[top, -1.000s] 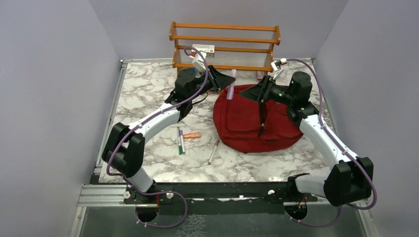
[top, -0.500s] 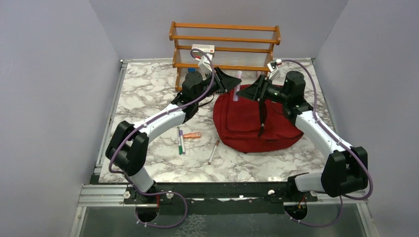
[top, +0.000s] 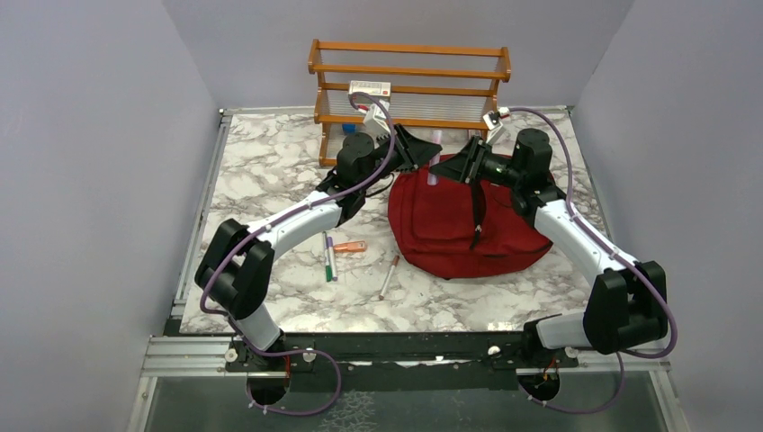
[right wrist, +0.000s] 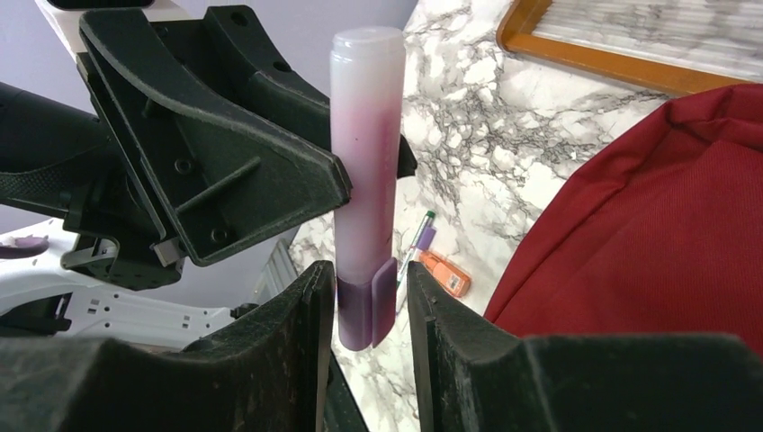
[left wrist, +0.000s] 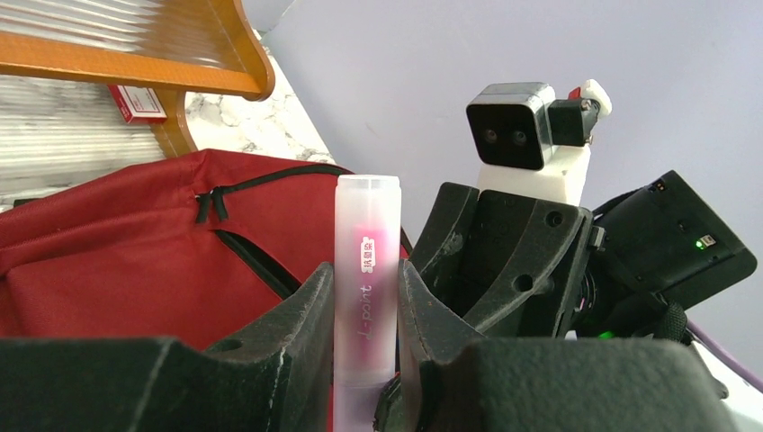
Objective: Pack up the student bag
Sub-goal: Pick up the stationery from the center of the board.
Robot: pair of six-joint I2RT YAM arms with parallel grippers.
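Over marble surface [top: 270, 153], mid-handoff above the student bag [top: 450, 234] lying right-centre: pinching pink marker [left wrist: 366, 216] in left gripper [left wrist: 365, 286], flanking it with right gripper [right wrist: 371, 279], clamp unclear. Probably needing right squeeze, then left release.

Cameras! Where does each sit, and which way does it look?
Top external: high behind the arms, looking down at the table, student bag and wooden rack; left arm and right arm show.
Left wrist: on the left arm, looking along the left gripper, shut on a pink marker, toward the right wrist camera.
Right wrist: on the right arm, looking along the right gripper, whose fingers flank that marker.
Shared: both wrist views show the marker and bag.
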